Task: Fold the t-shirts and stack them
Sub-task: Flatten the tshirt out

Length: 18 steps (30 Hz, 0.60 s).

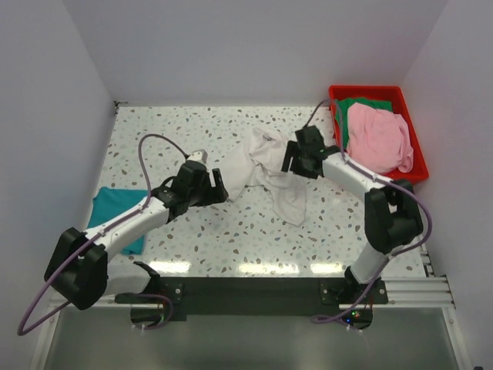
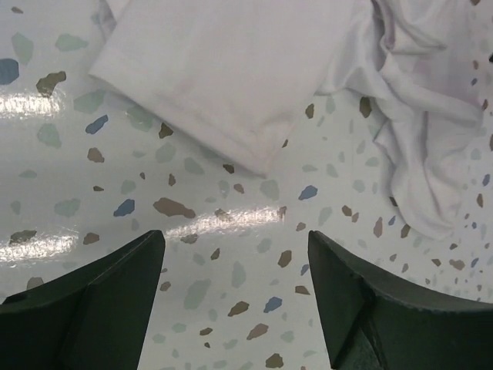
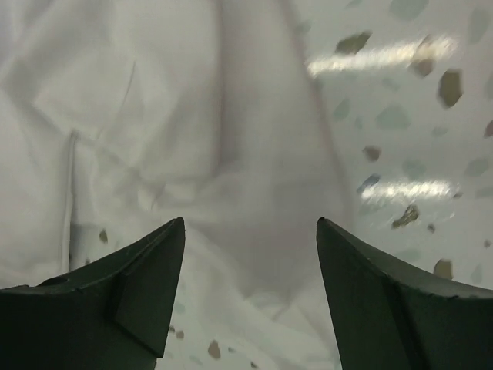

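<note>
An off-white t-shirt (image 1: 266,173) lies crumpled in the middle of the speckled table, with one flat sleeve (image 2: 231,69) spread toward the left arm. My left gripper (image 1: 219,187) is open over bare table just short of that sleeve's hem, and nothing sits between its fingers (image 2: 235,247). At the shirt's right side my right gripper (image 1: 291,158) hangs open just above the wrinkled cloth (image 3: 154,116), with its jaws (image 3: 250,223) apart and holding nothing. A folded teal t-shirt (image 1: 115,212) rests at the table's left edge. A pink t-shirt (image 1: 377,139) and a green one (image 1: 362,104) lie in the red bin.
The red plastic bin (image 1: 366,89) stands at the back right corner, close behind the right arm. White walls close in the table on the left, back and right. Bare speckled tabletop (image 1: 231,239) shows in front of the off-white shirt.
</note>
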Each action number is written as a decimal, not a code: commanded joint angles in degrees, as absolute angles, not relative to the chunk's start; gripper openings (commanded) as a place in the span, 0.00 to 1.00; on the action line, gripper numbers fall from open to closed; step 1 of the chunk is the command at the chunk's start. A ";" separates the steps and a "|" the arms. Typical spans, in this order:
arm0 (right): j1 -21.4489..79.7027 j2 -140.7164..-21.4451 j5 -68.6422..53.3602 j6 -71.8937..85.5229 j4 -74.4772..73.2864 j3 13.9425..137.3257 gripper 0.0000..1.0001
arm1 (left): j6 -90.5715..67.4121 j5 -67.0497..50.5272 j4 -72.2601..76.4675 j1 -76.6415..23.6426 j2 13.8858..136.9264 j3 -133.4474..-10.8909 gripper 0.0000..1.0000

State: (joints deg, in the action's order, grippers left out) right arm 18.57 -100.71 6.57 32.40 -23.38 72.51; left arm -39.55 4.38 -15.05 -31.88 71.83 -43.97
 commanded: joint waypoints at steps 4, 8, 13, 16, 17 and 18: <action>32.78 -86.32 19.41 33.04 -19.25 59.87 0.70 | -42.01 5.71 -5.90 -31.64 79.35 -42.18 0.74; 34.10 -80.44 20.21 34.45 -18.63 54.59 0.66 | -43.77 5.45 -2.90 -32.78 84.28 -44.12 0.70; 35.42 -78.66 18.99 34.54 -17.93 50.98 0.60 | -46.14 6.85 -1.23 -34.54 89.99 -47.19 0.64; 35.86 -79.45 18.98 34.45 -17.84 50.36 0.59 | -46.67 7.38 -0.88 -34.63 92.37 -48.86 0.61; 35.95 -79.54 19.33 34.28 -17.49 50.10 0.59 | -46.67 7.56 -0.88 -34.72 92.81 -49.22 0.60; 36.03 -79.63 19.86 34.10 -17.40 49.75 0.59 | -46.76 7.56 -0.88 -34.72 93.51 -49.74 0.59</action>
